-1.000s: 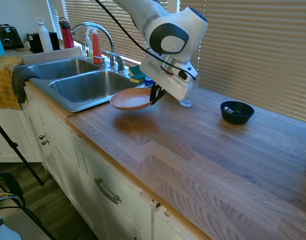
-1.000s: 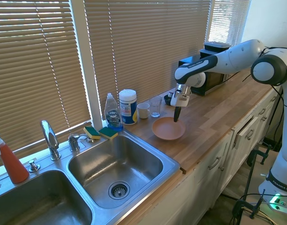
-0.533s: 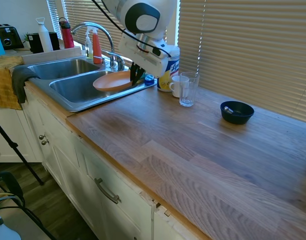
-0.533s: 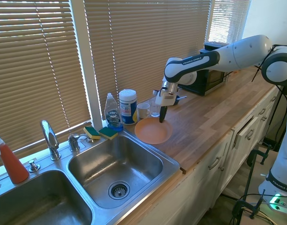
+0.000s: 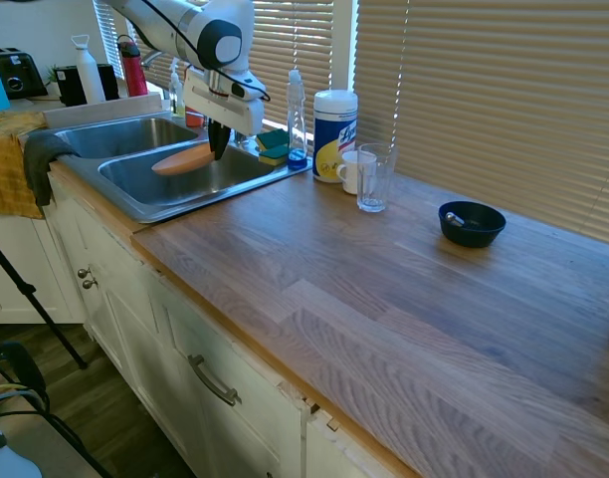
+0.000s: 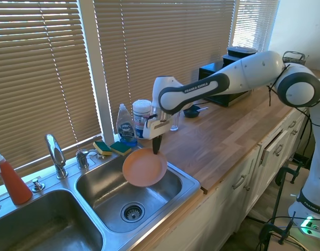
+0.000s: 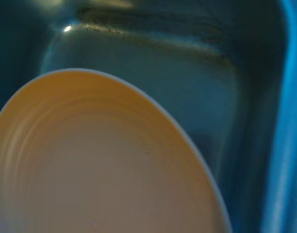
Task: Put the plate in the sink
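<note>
The peach-orange plate point(image 5: 184, 159) point(image 6: 144, 167) point(image 7: 100, 165) hangs tilted in the air over the basin of the steel sink point(image 5: 155, 179) point(image 6: 105, 183) that lies nearer the counter. My gripper point(image 5: 220, 151) point(image 6: 156, 150) is shut on the plate's rim, on the edge nearest the countertop. In the wrist view the plate fills the lower left, with the basin's grey wall beyond it. The plate does not touch the basin floor.
Behind the sink stand a chrome faucet point(image 6: 55, 155), sponges point(image 6: 112, 148), a soap bottle point(image 6: 125, 125) and a wipes canister point(image 5: 334, 121). A cup and glass point(image 5: 372, 177) and a dark blue bowl point(image 5: 471, 223) sit on the wooden counter. A dark grey towel point(image 5: 11, 164) drapes the far basin's edge.
My gripper has carried the plate from above the counter, across the sink's rim, to over the near basin, and raised it slightly; the plate now tilts more.
</note>
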`<act>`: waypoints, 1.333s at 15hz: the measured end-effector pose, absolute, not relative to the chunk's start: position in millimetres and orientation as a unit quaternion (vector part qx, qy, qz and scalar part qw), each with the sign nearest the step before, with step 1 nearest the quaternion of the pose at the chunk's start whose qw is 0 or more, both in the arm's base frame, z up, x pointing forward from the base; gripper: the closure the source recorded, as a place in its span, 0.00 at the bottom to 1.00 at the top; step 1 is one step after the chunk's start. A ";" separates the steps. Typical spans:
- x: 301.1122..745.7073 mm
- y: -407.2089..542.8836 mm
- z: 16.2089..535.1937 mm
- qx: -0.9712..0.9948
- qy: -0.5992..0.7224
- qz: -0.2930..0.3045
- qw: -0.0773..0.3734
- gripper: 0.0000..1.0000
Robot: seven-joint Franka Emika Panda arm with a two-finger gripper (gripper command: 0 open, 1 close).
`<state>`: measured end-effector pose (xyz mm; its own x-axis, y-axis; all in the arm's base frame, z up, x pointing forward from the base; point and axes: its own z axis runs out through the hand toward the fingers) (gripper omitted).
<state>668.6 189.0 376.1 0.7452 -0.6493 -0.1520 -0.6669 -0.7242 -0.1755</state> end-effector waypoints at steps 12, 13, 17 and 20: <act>733.6 272.2 250.1 -0.921 0.387 0.047 0.022 0.00; 735.1 272.4 247.1 -0.920 0.388 0.047 0.021 0.00; 739.1 270.8 249.0 -0.919 0.391 0.047 0.018 0.00; 741.9 268.2 256.5 -0.918 0.393 0.042 0.022 0.00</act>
<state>741.9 268.2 256.5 0.6871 -0.7203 -0.0946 -0.7240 -0.6898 -0.0068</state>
